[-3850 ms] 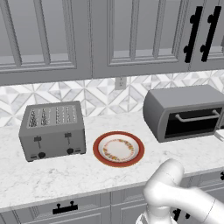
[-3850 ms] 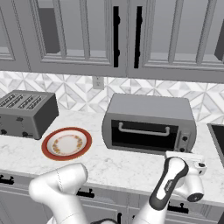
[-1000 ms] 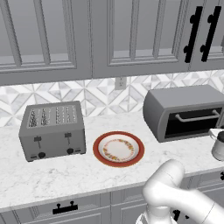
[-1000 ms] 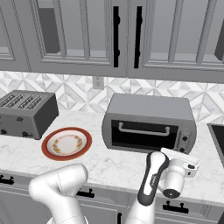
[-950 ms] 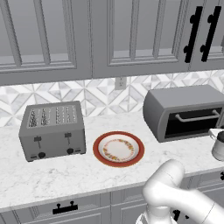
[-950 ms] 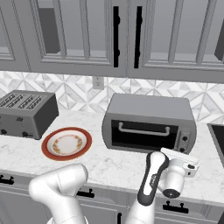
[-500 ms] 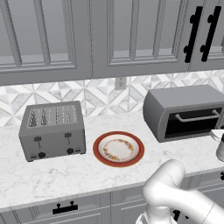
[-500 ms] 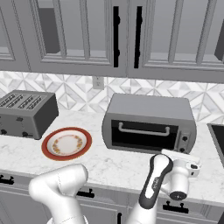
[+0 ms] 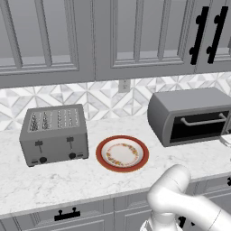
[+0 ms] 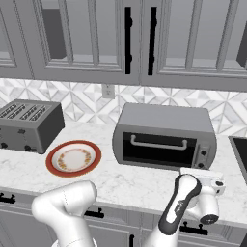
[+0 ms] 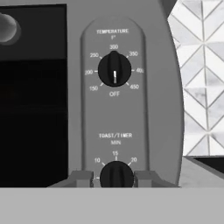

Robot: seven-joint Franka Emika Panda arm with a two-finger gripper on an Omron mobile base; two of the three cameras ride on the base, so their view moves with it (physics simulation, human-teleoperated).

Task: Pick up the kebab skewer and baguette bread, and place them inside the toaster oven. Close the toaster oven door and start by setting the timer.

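Grey cabinets [image 9: 135, 36] hang over a white marble counter [image 9: 67, 180] backed by patterned tile. On the counter a grey four-slot toaster [image 9: 54, 134] stands at the left, a red-rimmed plate [image 9: 122, 153] lies just right of it with no food on it, and the toaster oven [image 10: 164, 136] sits further right against the wall. The toaster oven door [image 10: 158, 148] is shut, its silver bar handle across the dark glass. Neither the skewer nor the bread can be made out through the glass.

The arm reaches to the oven's right front corner. In the hand view the gripper [image 11: 116, 178] has its two fingertips [image 11: 82, 178] set narrowly on either side of the lower timer knob [image 11: 116, 175], not yet pinching it. Above it the temperature knob [image 11: 114, 69] points at OFF.
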